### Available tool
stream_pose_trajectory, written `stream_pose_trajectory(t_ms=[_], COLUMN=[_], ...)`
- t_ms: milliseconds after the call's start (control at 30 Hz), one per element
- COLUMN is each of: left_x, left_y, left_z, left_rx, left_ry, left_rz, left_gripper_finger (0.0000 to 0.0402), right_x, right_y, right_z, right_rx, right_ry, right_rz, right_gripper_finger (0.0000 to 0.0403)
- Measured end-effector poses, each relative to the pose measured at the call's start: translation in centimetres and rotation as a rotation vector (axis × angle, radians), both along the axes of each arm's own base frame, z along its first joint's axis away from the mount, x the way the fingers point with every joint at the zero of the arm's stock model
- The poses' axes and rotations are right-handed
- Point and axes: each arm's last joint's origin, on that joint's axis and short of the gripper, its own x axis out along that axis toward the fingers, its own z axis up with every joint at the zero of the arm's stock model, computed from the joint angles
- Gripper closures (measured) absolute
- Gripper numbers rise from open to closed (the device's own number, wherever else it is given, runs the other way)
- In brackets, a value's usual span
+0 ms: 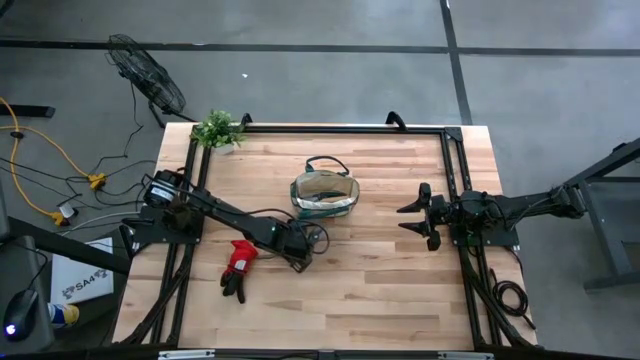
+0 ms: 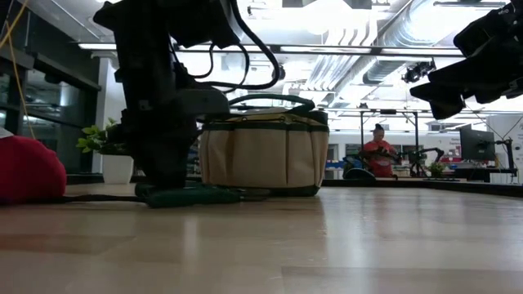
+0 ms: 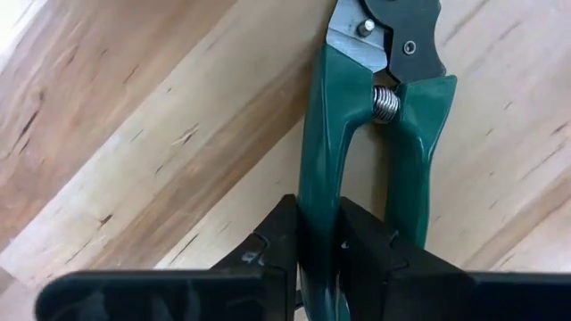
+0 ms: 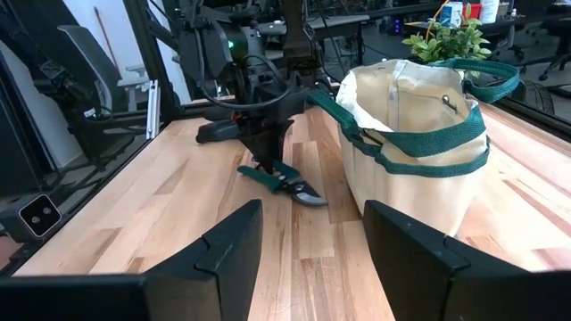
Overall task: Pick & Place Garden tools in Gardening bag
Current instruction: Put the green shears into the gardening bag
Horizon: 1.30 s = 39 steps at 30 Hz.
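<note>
A pair of pruning shears (image 3: 357, 107) with dark green handles lies on the wooden table just in front of the gardening bag (image 1: 325, 193). It also shows in the right wrist view (image 4: 281, 181) and the low view (image 2: 192, 196). My left gripper (image 1: 300, 243) points down and is shut on the shears. The tan bag with green trim stands upright and open at mid-table (image 4: 419, 152). A red-and-black glove pair (image 1: 238, 264) lies to the left of my left gripper. My right gripper (image 1: 412, 216) is open and empty, to the right of the bag. No trowels or second shears show. My left gripper pinches one green handle of the shears (image 3: 318, 192) between its two fingers (image 3: 278, 236); the other handle (image 3: 415, 178) lies outside them. The fingers come from above, pointing down, and lie across the handle. The shears lie flat on the table.
A small green plant (image 1: 217, 128) stands at the table's far left corner. A black frame (image 1: 320, 128) runs along the far and side edges. Bare wood lies near the front edge (image 1: 350, 300). A person in red (image 2: 378, 151) sits in the room beyond.
</note>
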Motion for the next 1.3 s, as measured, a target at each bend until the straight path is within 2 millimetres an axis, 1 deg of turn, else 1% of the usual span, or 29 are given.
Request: stream_pose_trajectory(t_ms=[267, 367, 500, 800, 1033, 1300], left_x=[-0.2, -0.1, 0.5, 1.4, 1.2, 1.1], left_y=[-0.5, -1.1, -1.8, -2.2, -2.0, -1.6], left_z=[0.3, 1.0, 2.7, 7.1, 10.2, 14.3], left_rx=[0.003, -0.017, 0.007, 0.118, 0.165, 0.273], left_ry=[-0.002, 0.002, -0.026, -0.006, 0.06, 0.067], left_rz=[-0.098, -0.163, -0.251, -0.357, -0.39, -0.415], left_gripper_finger=[0.0349, 0.0349, 0.0348, 0.0348, 0.0348, 0.0348], right_x=[0.0, 0.0, 0.0, 0.0, 0.0, 0.0], right_y=[0.0, 0.0, 0.0, 0.0, 0.0, 0.0], right_z=[0.0, 0.0, 0.0, 0.0, 0.0, 0.0], right_rx=[0.0, 0.0, 0.0, 0.0, 0.0, 0.0], right_ry=[0.0, 0.0, 0.0, 0.0, 0.0, 0.0], right_rz=[0.0, 0.0, 0.0, 0.0, 0.0, 0.0], right_gripper_finger=[0.0214, 0.0214, 0.0214, 0.0214, 0.0214, 0.0214])
